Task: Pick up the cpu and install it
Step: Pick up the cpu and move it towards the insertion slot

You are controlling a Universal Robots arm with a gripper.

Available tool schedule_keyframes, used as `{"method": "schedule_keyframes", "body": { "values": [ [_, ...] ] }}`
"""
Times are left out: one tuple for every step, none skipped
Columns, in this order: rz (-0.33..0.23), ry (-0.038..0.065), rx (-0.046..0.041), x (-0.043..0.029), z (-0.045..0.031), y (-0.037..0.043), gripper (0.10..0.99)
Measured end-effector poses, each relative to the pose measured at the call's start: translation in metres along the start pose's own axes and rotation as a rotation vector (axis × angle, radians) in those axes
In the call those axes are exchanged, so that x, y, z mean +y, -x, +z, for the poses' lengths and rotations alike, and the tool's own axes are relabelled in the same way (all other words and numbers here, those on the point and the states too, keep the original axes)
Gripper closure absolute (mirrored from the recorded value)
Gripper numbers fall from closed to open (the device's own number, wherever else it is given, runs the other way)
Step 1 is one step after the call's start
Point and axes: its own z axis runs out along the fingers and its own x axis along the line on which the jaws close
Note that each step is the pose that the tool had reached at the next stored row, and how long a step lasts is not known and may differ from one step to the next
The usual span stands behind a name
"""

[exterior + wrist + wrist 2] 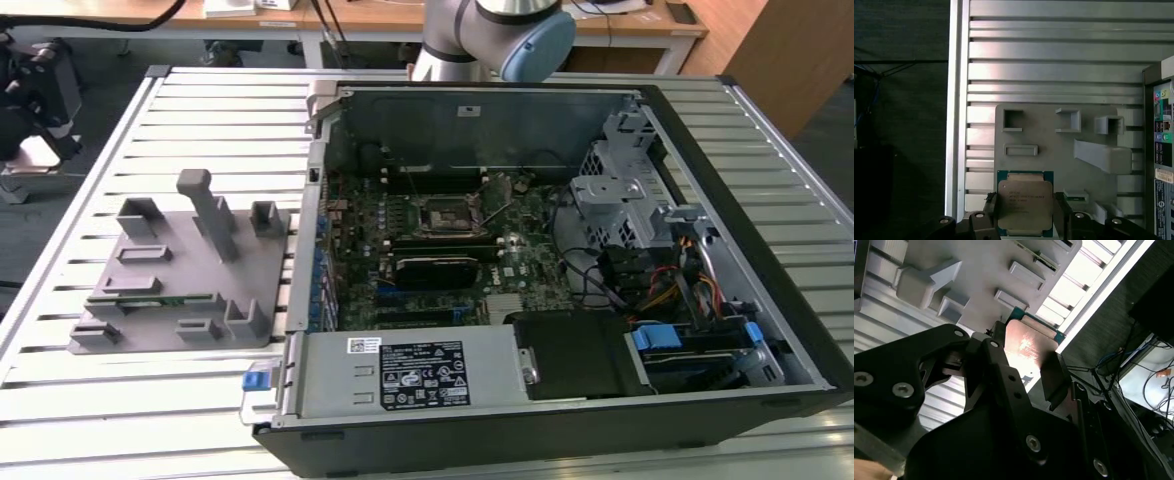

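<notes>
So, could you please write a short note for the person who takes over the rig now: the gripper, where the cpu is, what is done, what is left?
Gripper: shut on the cpu, with a finger on each of two opposite edges, as seen in both wrist views.
Cpu: held in the air above the grey holder plate, which lies beside the open computer case, on the exterior view's left.
Done: the pick-up.
Left: the install. The cpu is not yet in the socket on the motherboard.
</notes>
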Motion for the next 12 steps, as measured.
{"method": "schedule_keyframes", "body": {
  "values": [
    [0.000, 0.000, -0.0002, 0.0001, -0.0021, 0.0000, 0.561],
    [0.000, 0.000, -0.0002, 0.0002, -0.0042, -0.0001, 0.561],
    [0.000, 0.000, -0.0001, 0.0003, -0.0063, -0.0001, 0.561],
    [0.000, 0.000, -0.0002, 0.0003, -0.0082, -0.0001, 0.561],
    [0.000, 0.000, 0.0000, 0.0004, -0.0102, -0.0001, 0.561],
    [0.000, 0.000, -0.0001, 0.0005, -0.0121, -0.0001, 0.561],
    [0.000, 0.000, -0.0001, 0.0006, -0.0140, -0.0002, 0.561],
    [0.000, 0.000, -0.0001, 0.0007, -0.0160, -0.0002, 0.561],
    [0.000, 0.000, -0.0002, 0.0007, -0.0179, -0.0002, 0.561],
    [0.000, 0.000, -0.0002, 0.0008, -0.0195, -0.0002, 0.561],
    [0.000, 0.000, -0.0001, 0.0008, -0.0205, -0.0002, 0.561],
    [0.000, 0.001, -0.0004, 0.0009, -0.0204, -0.0002, 0.561]
  ]
}}
